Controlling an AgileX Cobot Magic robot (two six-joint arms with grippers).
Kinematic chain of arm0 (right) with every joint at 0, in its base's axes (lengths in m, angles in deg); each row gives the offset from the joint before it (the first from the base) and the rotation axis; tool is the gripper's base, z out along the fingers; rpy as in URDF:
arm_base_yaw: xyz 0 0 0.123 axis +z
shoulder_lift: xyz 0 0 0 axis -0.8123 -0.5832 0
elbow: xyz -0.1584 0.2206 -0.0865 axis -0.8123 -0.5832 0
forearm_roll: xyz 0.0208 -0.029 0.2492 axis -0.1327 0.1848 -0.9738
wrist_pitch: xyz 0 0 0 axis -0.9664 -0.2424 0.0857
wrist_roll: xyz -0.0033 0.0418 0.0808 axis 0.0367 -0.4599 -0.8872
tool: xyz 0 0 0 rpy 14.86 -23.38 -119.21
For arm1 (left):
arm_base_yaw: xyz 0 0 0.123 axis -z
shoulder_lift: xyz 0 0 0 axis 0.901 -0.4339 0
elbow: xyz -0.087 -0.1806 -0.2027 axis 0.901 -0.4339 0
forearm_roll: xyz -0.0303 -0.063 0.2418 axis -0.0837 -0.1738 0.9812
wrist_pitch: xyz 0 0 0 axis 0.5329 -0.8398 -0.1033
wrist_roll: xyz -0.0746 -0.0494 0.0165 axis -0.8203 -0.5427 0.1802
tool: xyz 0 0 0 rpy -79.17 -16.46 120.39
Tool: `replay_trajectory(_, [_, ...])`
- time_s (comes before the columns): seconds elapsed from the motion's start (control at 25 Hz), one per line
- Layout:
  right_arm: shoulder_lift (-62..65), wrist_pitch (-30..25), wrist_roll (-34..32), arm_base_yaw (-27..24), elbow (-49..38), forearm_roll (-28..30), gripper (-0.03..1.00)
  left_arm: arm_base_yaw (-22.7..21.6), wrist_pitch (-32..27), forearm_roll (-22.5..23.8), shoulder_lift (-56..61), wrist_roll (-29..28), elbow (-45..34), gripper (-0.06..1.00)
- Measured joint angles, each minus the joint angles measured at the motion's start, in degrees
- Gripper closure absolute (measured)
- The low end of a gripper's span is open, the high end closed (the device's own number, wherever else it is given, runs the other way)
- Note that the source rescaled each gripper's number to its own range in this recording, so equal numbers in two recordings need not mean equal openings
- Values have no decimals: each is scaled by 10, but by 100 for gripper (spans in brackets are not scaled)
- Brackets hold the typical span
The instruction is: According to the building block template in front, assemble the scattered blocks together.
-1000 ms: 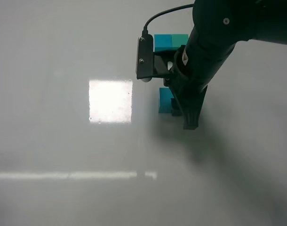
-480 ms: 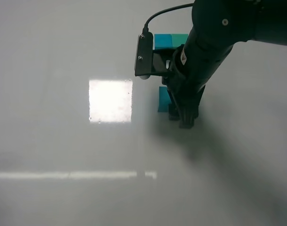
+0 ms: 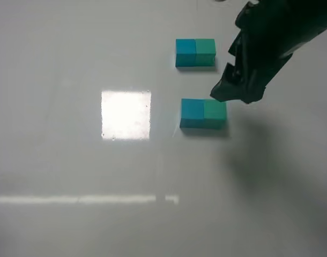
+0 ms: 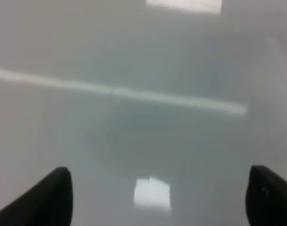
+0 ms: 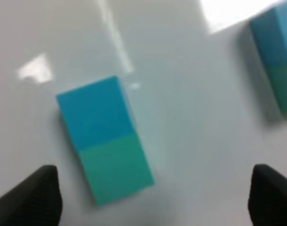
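Currently, no container appears in any view; all items rest directly on the pale glossy table.

Blocks:
- The blue-teal cube and the sea-green cube sit pressed together side by side as one bar, blue on the left and green on the right in the overhead view. The right wrist view shows the same pair, blue cube meeting green cube along a flush seam.
- The template lies farther back on the table, apart from the pair, in the same colour order and roughly parallel to it. In the right wrist view it appears partly cut off at the picture's edge.

Claws:
- The right claw is released. Its two dark fingertips stand wide apart, one on each side of the assembled pair, and touch neither cube. Nothing is held. Overhead, the right arm hangs above the table just to the right of the pair, its lowest dark part near the green cube's back corner.
- The left claw is likewise spread wide, with only bare table between its tips. It holds nothing and does not show in the overhead view.

Clearance:
- Bare table surrounds the pair at left and front. A bright square reflection lies to the left, and a thin light streak crosses the front.
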Motion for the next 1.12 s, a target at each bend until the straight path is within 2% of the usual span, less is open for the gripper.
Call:
replay_trajectory(0.2, [43, -14, -118, -150, 0, -48, 7, 0, 0, 0, 0, 0, 0, 20])
replay_trajectory(0.36, [86, -30, -212, -275, -27, -56, 7, 0, 0, 0, 0, 0, 0, 20])
replay_trajectory(0.48, [149, -34, -257, -324, -98, -56, 7, 0, 0, 0, 0, 0, 0, 20])
replay_trajectory(0.64, [266, -33, -306, -333, -243, -63, 7, 0, 0, 0, 0, 0, 0, 20])
replay_trajectory(0.8, [418, -35, -327, -333, -388, -87, 7, 0, 0, 0, 0, 0, 0, 20])
replay_trajectory(0.92, [536, -36, -331, -333, -470, -105, 7, 0, 0, 0, 0, 0, 0, 20])
replay_trajectory(1.12, [691, -36, -334, -333, -557, -124, 7, 0, 0, 0, 0, 0, 0, 20])
